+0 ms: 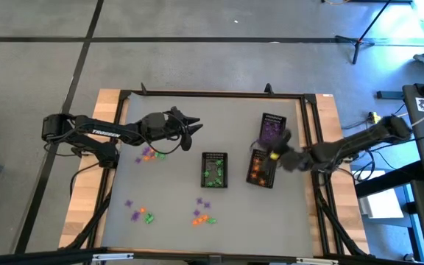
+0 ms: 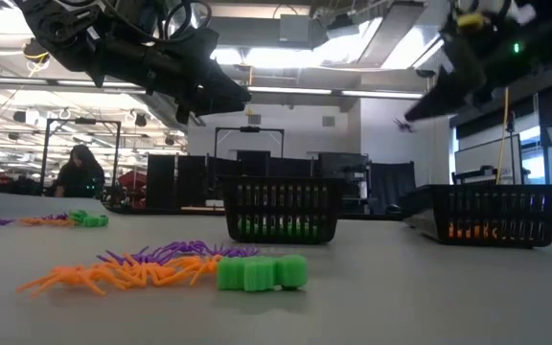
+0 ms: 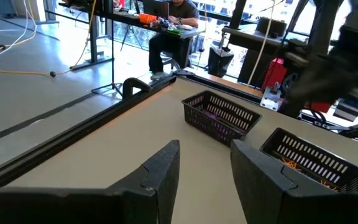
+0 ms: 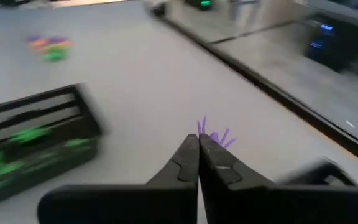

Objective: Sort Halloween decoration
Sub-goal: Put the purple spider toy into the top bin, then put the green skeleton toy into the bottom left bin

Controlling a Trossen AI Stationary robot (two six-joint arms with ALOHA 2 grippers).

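Sorting is partway through. Three mesh baskets are sitting mid-table: the green basket [image 1: 213, 170] at centre, the orange basket [image 1: 260, 168] at its 3 o'clock, the purple basket [image 1: 272, 126] at about 1 o'clock, each already holding trinkets of its colour.

Loose trinkets are still lying out: a mixed cluster [image 1: 152, 154] at 9 o'clock of the green basket, another [image 1: 140, 214] at 8 o'clock near the front edge, an orange-green bunch [image 1: 203, 218] at 6 o'clock.

The right gripper [image 4: 199, 147] is hanging between the purple and orange baskets, fingers pressed together pinching a purple spiky piece [image 4: 213, 133], probably for the purple basket.

The left gripper [image 3: 205, 163] is hovering near the 9 o'clock cluster, fingers spread, holding nothing.

Pieces look tiny, leggy, spider-like; green ones chunkier.
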